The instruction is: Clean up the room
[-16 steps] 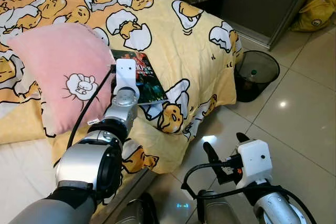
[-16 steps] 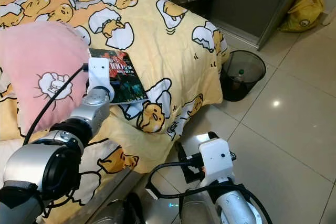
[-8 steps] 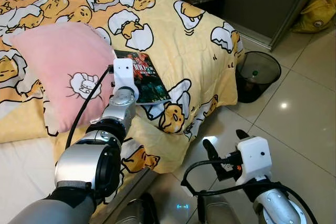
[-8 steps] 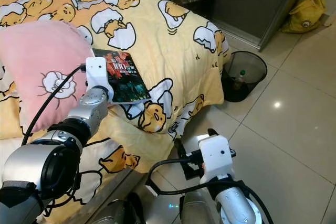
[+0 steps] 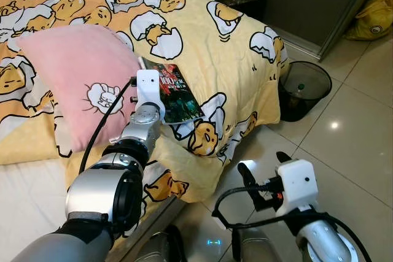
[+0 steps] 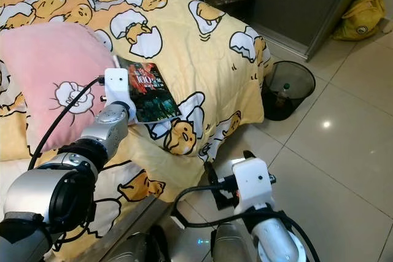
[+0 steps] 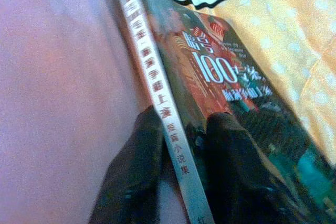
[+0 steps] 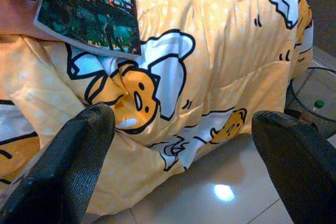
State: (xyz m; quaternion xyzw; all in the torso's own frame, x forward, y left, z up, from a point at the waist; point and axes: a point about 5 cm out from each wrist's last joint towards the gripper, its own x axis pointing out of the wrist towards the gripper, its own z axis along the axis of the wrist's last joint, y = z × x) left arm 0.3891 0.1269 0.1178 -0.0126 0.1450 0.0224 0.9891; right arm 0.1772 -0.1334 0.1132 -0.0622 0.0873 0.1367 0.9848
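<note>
Black fingers (image 7: 136, 177) of the left gripper (image 7: 181, 169) pinch the book (image 5: 175, 92) by its spine edge, on the duvet (image 5: 215, 47) just beside the pink pillow (image 5: 80, 84). Held so near one edge, the book could sag open or slip out when lifted. Right gripper (image 8: 184, 156) hangs spread wide over the floor (image 5: 344, 127) beside the bed.

Bed's got a yellow duvet (image 5: 202, 41) covered in white-and-orange cartoon egg characters. Pink pillow (image 5: 80, 84) has a little white doodle on it. The book (image 5: 175, 93) has a dark red and teal cover and a white spine. Black mesh bin (image 5: 301, 87), yellow bag (image 5: 371, 19).
</note>
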